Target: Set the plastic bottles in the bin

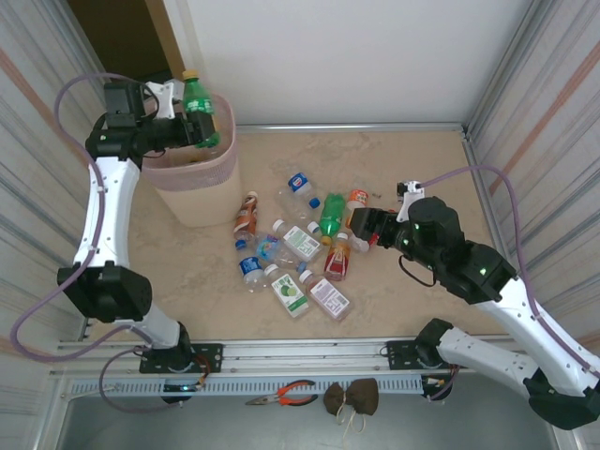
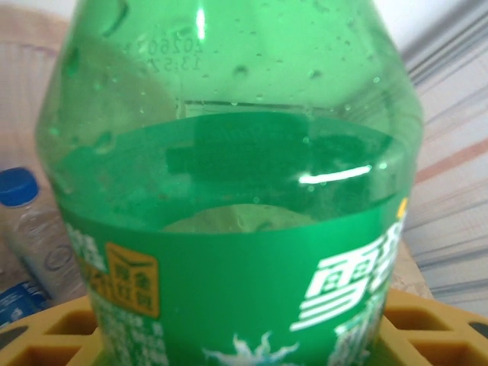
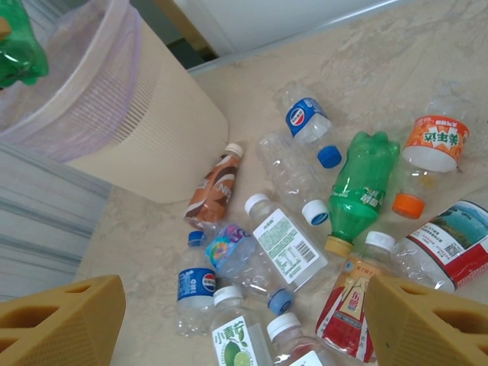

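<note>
A pale marbled tabletop (image 1: 422,169) lay between ribbed metal walls, with a white panel along the far side. At about ten o'clock from the table's middle stood the bin (image 1: 202,202), a pink mesh upper over a cream body. The left gripper (image 1: 190,120) hung above the bin's mouth, clamped on a green bottle (image 1: 199,105) held upright with its yellow cap at twelve o'clock. In the left wrist view, yellow pads (image 2: 431,328) pressed against both sides of its green label.

The loose bottles (image 1: 300,242) lay on their sides in a cluster at the table's middle, at about four o'clock from the bin and apart from it. Among them were:
- a brown bottle (image 1: 247,213) at the cluster's ten o'clock edge, nearest the bin
- a second green one (image 1: 332,214) near its one o'clock side
- an orange-labelled bottle (image 1: 355,202) just beside that one
- a lime-labelled bottle (image 1: 289,291) at six o'clock

The right gripper (image 1: 364,230) sat at three o'clock of the cluster, close to a red bottle (image 1: 337,258). Its fingers pointed toward nine o'clock and were spread wide, holding nothing. They touched no bottle.
</note>
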